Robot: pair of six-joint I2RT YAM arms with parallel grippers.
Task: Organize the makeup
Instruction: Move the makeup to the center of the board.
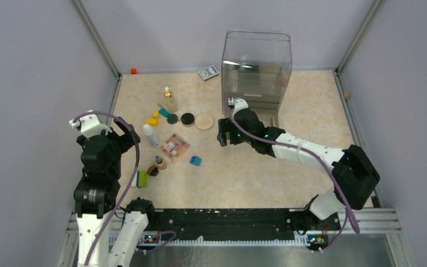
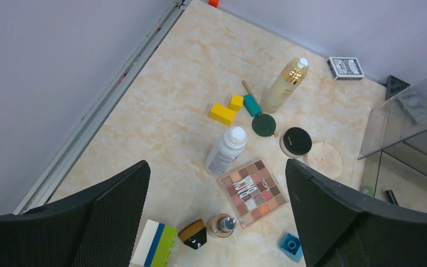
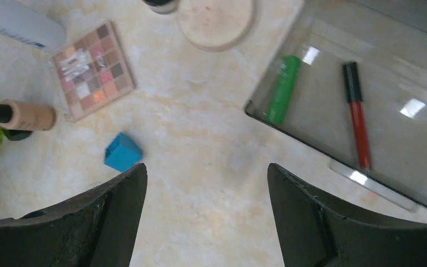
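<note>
The makeup lies at the table's left-middle. A gold-capped clear bottle stands upright, and a white bottle stands beside a pinkish checkered palette. A black round compact, a beige round disc, a tan tube and a small dark wedge-shaped piece sit nearby. My left gripper is open and empty, high above the white bottle and palette. My right gripper is open and empty over bare table, right of the palette and beside the clear box.
A clear plastic box stands at the back; a green tube and a red lip gloss show through its wall. A blue cube, yellow blocks, a white-blue-green block and a grey card box lie around.
</note>
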